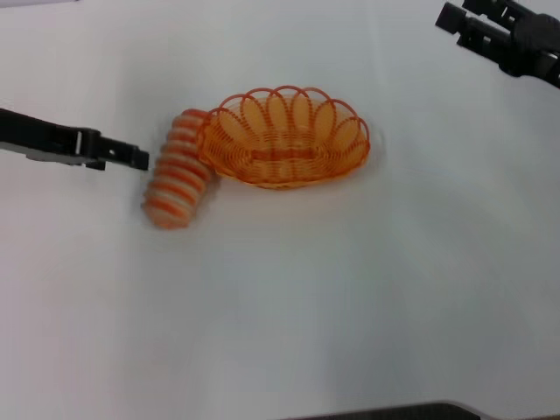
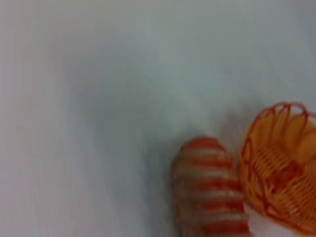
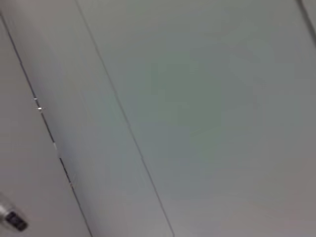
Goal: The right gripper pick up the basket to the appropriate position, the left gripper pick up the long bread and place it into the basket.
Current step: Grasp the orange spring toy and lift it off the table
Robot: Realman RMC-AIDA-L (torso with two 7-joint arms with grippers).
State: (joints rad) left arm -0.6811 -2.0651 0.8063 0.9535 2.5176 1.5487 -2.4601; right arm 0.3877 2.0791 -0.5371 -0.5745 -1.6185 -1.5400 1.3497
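The long bread [image 1: 179, 171], striped orange and cream, lies on the white table just left of the basket [image 1: 284, 138], with its far end against the basket's rim. The basket is orange wire, upright and empty. My left gripper [image 1: 136, 158] reaches in from the left, close beside the bread and holding nothing. The left wrist view shows one end of the bread [image 2: 210, 190] next to the basket [image 2: 281, 165]. My right gripper [image 1: 457, 17] is raised at the far right, open and empty, well away from the basket.
The white table [image 1: 350, 289] spreads around both things. A dark edge [image 1: 420, 411] shows at the front. The right wrist view shows a pale surface with thin seam lines [image 3: 123, 118] and a dark-tipped object at the lower left.
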